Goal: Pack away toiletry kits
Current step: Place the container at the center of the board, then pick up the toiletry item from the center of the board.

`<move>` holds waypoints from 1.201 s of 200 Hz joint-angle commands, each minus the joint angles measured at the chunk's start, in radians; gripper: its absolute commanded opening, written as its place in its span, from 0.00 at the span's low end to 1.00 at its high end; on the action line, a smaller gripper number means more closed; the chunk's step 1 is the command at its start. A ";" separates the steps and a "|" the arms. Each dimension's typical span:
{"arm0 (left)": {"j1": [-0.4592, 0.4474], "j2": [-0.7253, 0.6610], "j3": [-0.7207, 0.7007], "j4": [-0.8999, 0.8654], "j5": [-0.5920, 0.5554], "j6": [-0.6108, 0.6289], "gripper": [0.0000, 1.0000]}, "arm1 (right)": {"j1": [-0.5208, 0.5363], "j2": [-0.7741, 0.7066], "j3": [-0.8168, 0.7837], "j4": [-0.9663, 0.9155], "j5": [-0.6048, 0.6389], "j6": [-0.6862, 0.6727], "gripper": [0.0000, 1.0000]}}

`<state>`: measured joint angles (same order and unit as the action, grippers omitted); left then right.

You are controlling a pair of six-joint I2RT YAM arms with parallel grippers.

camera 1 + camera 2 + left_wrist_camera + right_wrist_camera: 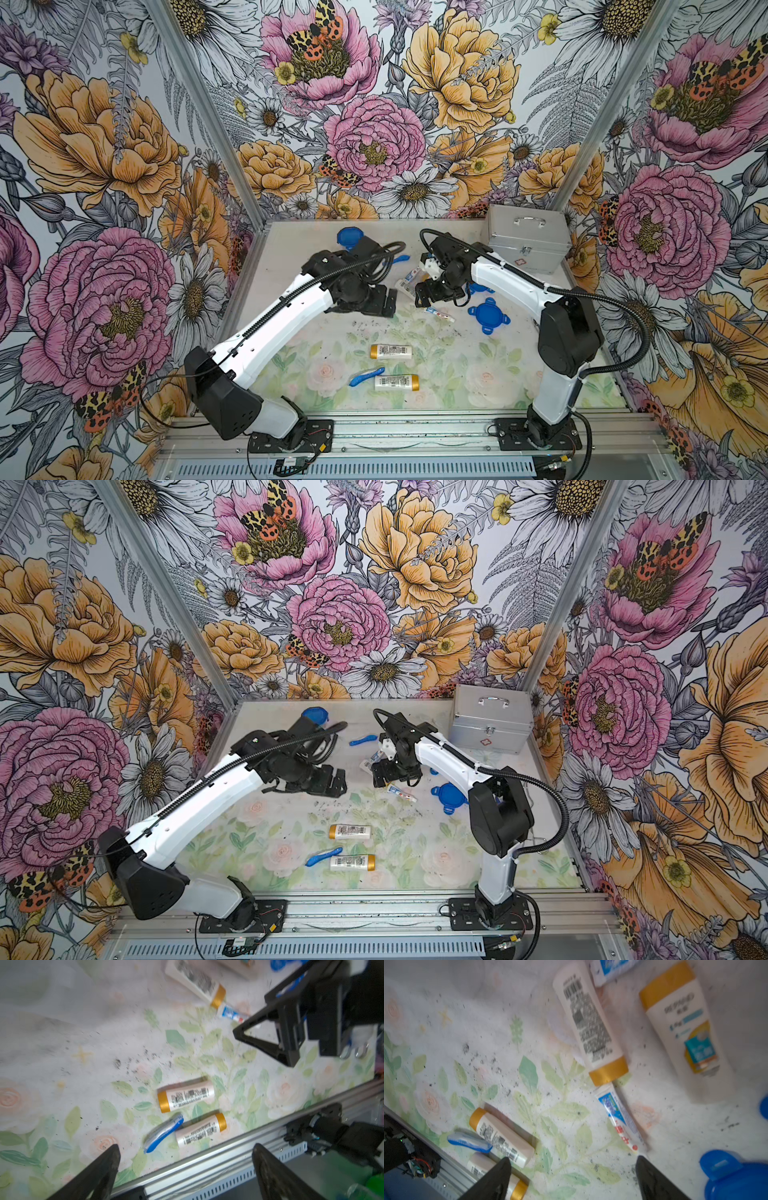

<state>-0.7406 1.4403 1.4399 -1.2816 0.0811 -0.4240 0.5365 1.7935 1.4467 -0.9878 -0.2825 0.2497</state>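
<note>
- Currently, right gripper (573,1158) stands wide open and empty; toothpaste tube (618,1118) lies just ahead, long axis along the approach, off-centre.
- Left gripper (186,1145) is wide open, empty, farther off.

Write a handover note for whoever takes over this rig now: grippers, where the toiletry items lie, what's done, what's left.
Grippers: left gripper open, empty; right gripper open, empty, near the middle cluster.
Front: two white gold-capped bottles lying flat, a blue toothbrush beside the nearer one.
Middle: two more white gold-capped bottles, two small toothpaste tubes, a second blue toothbrush, a blue four-tabbed plastic lid. Another blue lid at the back.
Silver metal case with handle: closed, back right.
Done: nothing visibly packed. Left: everything; no clear cups can be made out.
</note>
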 commanded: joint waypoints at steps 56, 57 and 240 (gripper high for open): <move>-0.185 0.043 -0.173 0.128 0.013 0.000 0.93 | -0.059 -0.323 -0.410 0.101 -0.089 0.121 0.97; -0.184 0.046 -0.173 0.130 0.011 0.002 0.93 | -0.062 -0.325 -0.415 0.104 -0.091 0.123 0.97; -0.094 0.160 -0.385 0.517 0.063 -0.691 0.99 | -0.231 -0.459 -0.491 0.144 -0.212 0.134 0.98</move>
<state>-0.8234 1.5696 1.0660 -0.8780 0.1932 -0.9665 0.3199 1.3167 0.9089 -0.8547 -0.4496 0.4202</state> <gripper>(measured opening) 0.985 0.977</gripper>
